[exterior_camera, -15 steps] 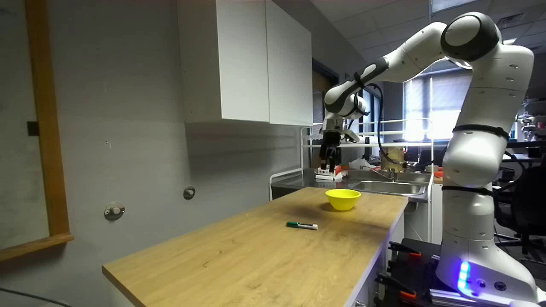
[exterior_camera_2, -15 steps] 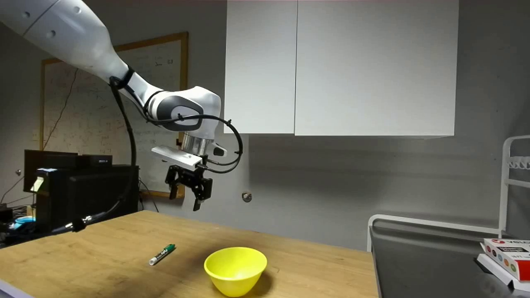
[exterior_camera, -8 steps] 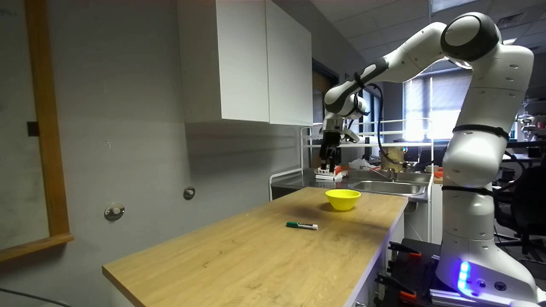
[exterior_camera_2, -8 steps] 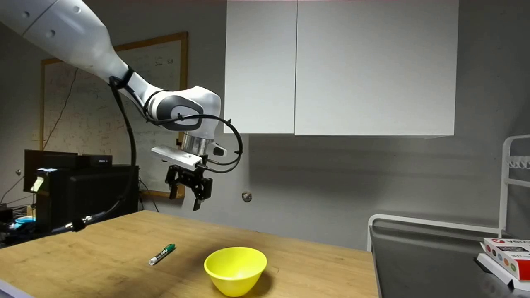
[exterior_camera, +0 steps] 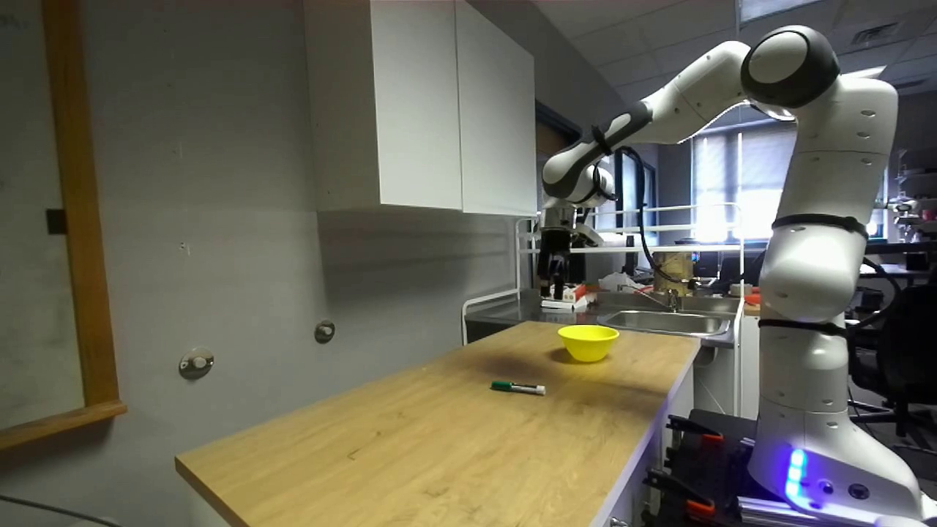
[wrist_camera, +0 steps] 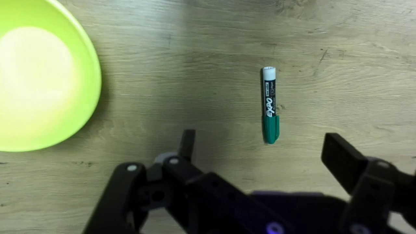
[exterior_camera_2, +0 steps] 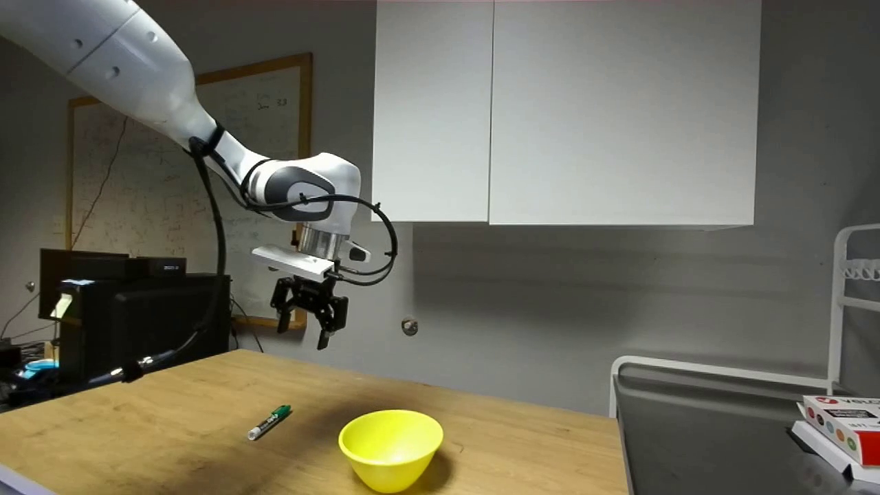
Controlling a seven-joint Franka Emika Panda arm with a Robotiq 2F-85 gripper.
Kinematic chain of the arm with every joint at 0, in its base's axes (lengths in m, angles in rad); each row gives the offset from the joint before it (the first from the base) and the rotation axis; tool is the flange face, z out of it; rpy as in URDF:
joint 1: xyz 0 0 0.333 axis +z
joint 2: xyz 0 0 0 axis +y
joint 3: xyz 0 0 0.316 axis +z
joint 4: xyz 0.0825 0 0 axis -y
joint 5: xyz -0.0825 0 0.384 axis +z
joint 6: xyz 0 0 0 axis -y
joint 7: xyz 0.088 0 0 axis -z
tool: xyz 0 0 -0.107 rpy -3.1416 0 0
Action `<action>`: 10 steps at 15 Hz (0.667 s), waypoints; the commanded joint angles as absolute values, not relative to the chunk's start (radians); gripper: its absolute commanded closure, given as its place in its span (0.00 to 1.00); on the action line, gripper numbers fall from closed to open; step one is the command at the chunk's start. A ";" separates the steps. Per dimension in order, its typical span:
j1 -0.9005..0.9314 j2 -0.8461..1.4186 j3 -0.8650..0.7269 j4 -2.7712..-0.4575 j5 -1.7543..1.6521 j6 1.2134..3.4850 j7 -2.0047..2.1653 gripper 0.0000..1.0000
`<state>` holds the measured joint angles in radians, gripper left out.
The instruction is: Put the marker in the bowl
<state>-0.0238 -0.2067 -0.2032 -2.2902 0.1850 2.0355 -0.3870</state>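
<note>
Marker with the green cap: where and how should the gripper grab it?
Probably mid-barrel, coming straight down from above and closing across its narrow width. The marker is slim and lies flat on the table. The wrist view shows the open gripper lined up across its length.

The arm (exterior_camera: 816, 263) is glossy white, chunky and all rounded off, with thin seams (exterior_camera_2: 102, 42) and little round dimples (exterior_camera_2: 113, 71). There's a dark grey band (exterior_camera: 818, 71) on the big elbow (exterior_camera: 778, 57), plus a dark patch (exterior_camera_2: 280, 181) ringing a white oval (exterior_camera_2: 309, 189) at the wrist (exterior_camera_2: 340, 182). Black straps (exterior_camera: 820, 219) are cinched around the arm here and there, a thick black cable (exterior_camera_2: 218, 227) trails off one, and a cable loop (exterior_camera_2: 394, 240) sticks out by the wrist. Then you've got a silver collar (exterior_camera_2: 320, 244), a pale flat bar (exterior_camera_2: 292, 262) and a mostly black, angular gripper (exterior_camera_2: 303, 335) dotted with silver pins (wrist_camera: 132, 167). Base (exterior_camera: 856, 450) has a glowing blue strip (exterior_camera: 796, 471), btw.
</note>
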 commanded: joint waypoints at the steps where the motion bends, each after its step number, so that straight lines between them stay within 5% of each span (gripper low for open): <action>1: -0.010 -0.084 -0.124 -2.178 0.134 2.002 -0.320 0.00; 10: 0.050 0.187 0.017 -1.986 -0.007 2.012 -0.108 0.00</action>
<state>0.0407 0.0945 -0.0040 -2.0647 0.0330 2.0282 -0.1899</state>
